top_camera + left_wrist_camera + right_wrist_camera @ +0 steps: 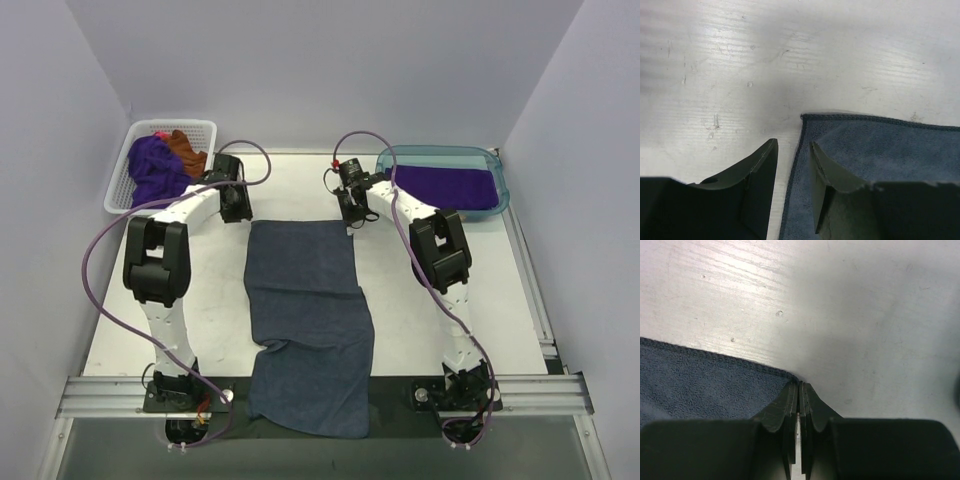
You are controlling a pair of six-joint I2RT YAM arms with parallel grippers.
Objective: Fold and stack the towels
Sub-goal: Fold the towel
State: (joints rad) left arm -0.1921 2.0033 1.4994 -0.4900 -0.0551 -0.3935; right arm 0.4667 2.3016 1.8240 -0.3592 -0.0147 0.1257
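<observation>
Top external view: a white surface (400, 340) between pale walls (320, 70) carries a blue-grey towel (305, 300). Left fingers (757, 172) gape around its edge. Right fingers (785, 407) are clenched at its corner.

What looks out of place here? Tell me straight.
The blue-grey towel lies crooked: its near half is shifted right of the far half and bunched at the left, and it overhangs the rail at the near edge of the table.
</observation>
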